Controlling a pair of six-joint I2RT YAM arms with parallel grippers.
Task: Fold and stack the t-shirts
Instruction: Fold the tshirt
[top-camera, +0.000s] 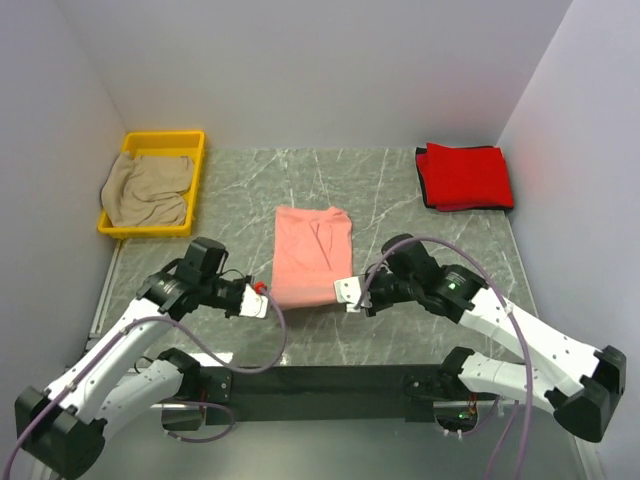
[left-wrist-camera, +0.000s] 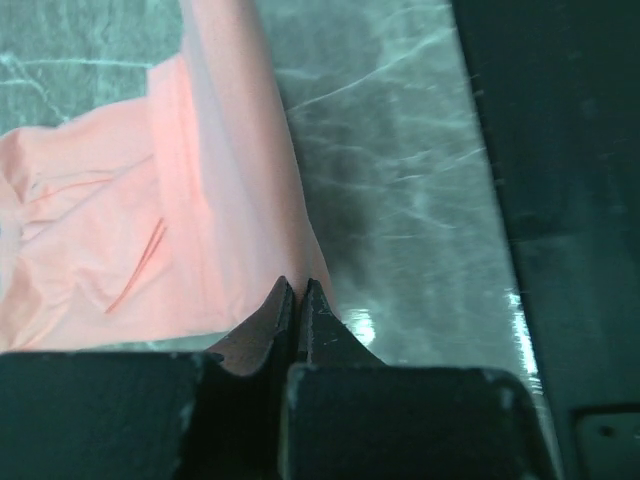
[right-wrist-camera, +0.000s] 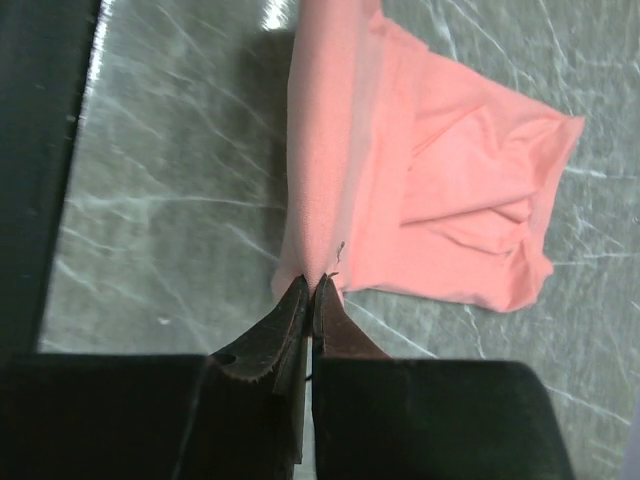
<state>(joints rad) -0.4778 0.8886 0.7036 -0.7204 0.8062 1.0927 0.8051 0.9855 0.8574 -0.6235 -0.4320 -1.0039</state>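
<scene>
Salmon-pink t-shirt (top-camera: 312, 255), left tool (top-camera: 266, 296) and right tool (top-camera: 340, 292) at its near corners

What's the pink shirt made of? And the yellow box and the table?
The pink shirt looks like soft, matte cloth, maybe cotton: it wrinkles and folds. The yellow box seems hard plastic: smooth, stiff rim. The table looks like shiny grey stone with white veins, though it could be printed.

Lab: white booth (top-camera: 300, 70) w/ marble table (top-camera: 395, 205)

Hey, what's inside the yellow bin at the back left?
A crumpled beige-tan t-shirt fills the yellow bin. Whatever might lie beneath the cloth, including the bin's floor, is covered and cannot be seen.
</scene>
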